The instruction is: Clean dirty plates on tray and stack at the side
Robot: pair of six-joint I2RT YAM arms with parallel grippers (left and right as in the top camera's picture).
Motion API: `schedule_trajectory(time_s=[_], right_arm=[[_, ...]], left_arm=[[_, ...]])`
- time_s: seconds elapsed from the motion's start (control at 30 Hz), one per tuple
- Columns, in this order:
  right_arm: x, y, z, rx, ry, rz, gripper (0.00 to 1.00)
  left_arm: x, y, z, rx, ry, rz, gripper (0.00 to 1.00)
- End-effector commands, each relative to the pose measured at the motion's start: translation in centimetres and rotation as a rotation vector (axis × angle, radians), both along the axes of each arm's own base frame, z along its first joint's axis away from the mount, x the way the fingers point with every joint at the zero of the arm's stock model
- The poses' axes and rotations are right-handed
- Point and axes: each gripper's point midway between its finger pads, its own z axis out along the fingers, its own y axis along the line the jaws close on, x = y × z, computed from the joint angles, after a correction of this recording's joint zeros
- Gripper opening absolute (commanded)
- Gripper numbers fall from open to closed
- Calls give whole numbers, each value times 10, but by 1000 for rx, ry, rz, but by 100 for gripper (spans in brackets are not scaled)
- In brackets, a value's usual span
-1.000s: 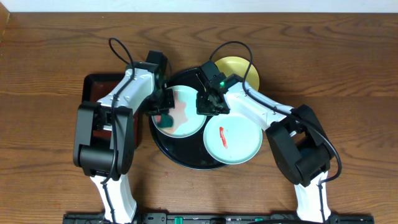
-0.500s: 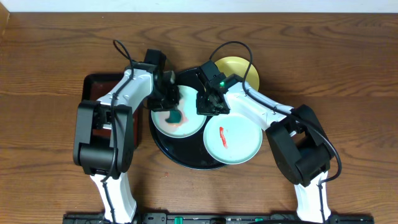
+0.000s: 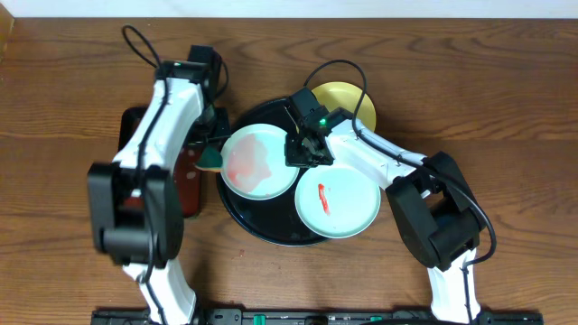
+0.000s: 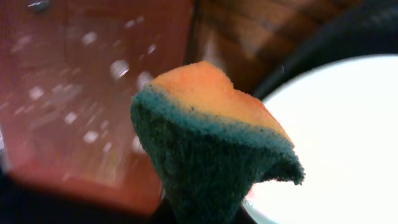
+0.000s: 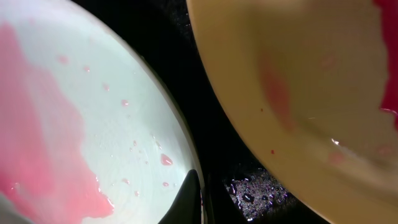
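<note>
— Dark wooden table [image 3: 72,81] fills your overhead view. How far along are you?

— Not far, by my judgement. Start at your left: the small rectangular tray [image 3: 185,171] sits just beside the big round tray [image 3: 237,209], and your left tool [image 3: 213,152] hangs over the gap between them. I can't see its fingers in either view, but the sponge [image 4: 211,149] stands up in the wrist view, green side toward the camera, so it looks pinched from below.

— And the plates?

— Three, none of them clean yet as far as you can tell. The left blue-green plate [image 3: 260,162] lies in the round tray with a pink smear [image 3: 246,162] spread across it: wetted and scrubbed, not wiped off. Your right tool [image 3: 305,152] sits at that plate's right rim; whether it grips the rim or only rests there, I cannot tell. The second blue-green plate [image 3: 339,200] lies low right in the tray, its red streak [image 3: 323,197] untouched. The yellow plate [image 3: 348,101] rests at the tray's far edge, half over the rim, with a faint pink stain showing in the right wrist view.

— Stacked anything?

— Nothing is stacked at the side. All of that is left.
</note>
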Motion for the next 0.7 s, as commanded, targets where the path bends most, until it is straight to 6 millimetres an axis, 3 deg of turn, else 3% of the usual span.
schedule_trajectory(time_s=[0.0,0.1,0.2,0.37,0.67], right_arm=[[-9,6,7,20,-10,83,1],[-5,9,33,43,-78,137,1],[-1,9,59,57,-139,158,1],[9,-6,88,-32,-265,138,1],[19,-43,135,-383,-533,139,1]], left_arm=[[6,4,50,5,-140,16,8],[4,10,72,-1,-204,33,7],[3,19,82,-1,-231,56,8],[0,28,79,3,-218,79,7],[-2,28,72,5,-200,80,8]])
